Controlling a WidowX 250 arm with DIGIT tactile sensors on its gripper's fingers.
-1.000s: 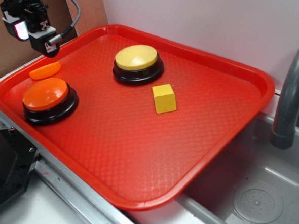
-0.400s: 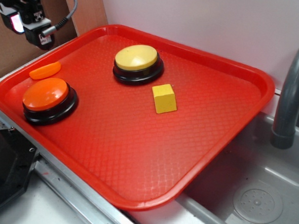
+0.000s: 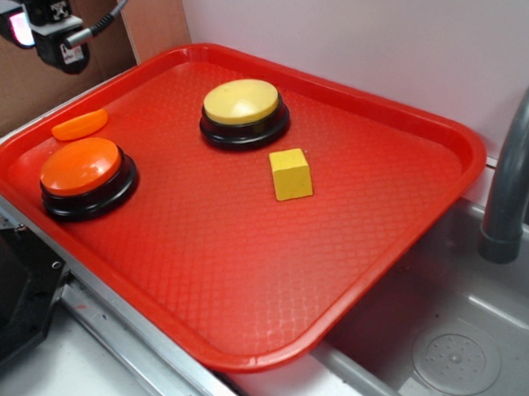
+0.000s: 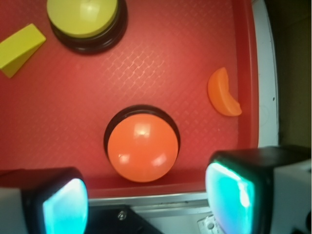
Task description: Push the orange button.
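Gripper high above the tray's left corner, nothing held.

The gripper hangs with jaws spread and empty, the orange button framed between them, probably lining up a press. The button sits untouched by the tray rim. In the exterior view the gripper's top is cut off.

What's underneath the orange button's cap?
The orange button sits on a wider black base, resting on the red tray. The tray surface beneath it is covered.
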